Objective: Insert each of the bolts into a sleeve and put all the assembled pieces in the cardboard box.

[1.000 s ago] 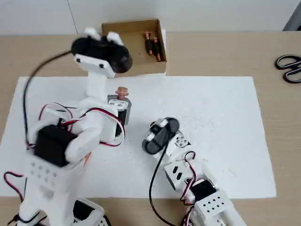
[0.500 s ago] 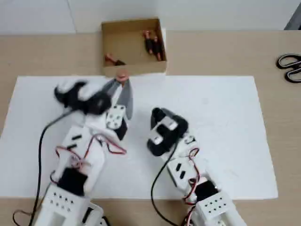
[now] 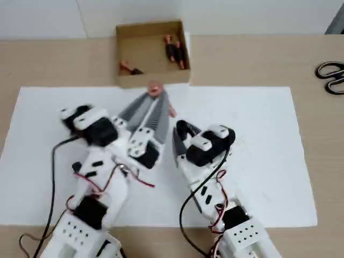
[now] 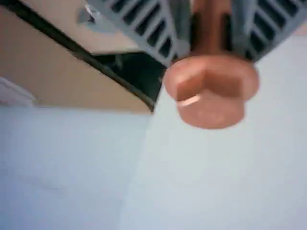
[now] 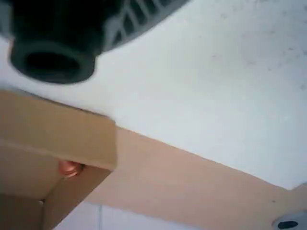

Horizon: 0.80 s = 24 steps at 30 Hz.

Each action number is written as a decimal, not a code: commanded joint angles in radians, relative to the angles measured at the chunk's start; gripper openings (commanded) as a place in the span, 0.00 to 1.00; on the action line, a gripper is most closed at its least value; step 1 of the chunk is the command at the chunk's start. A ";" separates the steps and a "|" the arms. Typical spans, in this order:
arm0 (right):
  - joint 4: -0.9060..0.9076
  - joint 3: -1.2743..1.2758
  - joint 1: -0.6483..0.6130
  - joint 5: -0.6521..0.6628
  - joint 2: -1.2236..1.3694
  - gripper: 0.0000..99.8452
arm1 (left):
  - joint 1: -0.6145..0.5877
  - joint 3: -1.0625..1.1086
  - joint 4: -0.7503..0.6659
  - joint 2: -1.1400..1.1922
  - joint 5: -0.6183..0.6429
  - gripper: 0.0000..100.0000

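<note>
Your left end effector [image 3: 154,98] pinches the bolt [image 3: 155,87] just short of the cardboard box [image 3: 126,80]. The right end effector [image 3: 178,137] clamps the sleeve [image 5: 53,60]. I'd bring them coaxial, then push gently.

Black scissors [image 3: 332,79] lie on the wooden table [image 3: 242,59] (right of the white sheet [image 3: 258,140]).

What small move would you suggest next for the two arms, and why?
Probably turn the left tool so its bolt points at the open end of the sleeve held by the right tool; both parts are gripped but not yet joined.
</note>
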 commanded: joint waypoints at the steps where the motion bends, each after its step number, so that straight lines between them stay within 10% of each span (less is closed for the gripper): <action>1: -0.027 0.003 0.002 -0.011 -0.015 0.00 | 0.017 -0.084 -0.025 0.127 0.008 0.01; 11: -0.028 0.002 -0.033 -0.006 -0.016 0.00 | 0.015 -0.242 -0.014 0.224 -0.189 0.01; 24: -0.028 0.005 -0.033 0.086 -0.016 0.00 | 0.014 -0.213 0.163 0.120 -0.118 0.01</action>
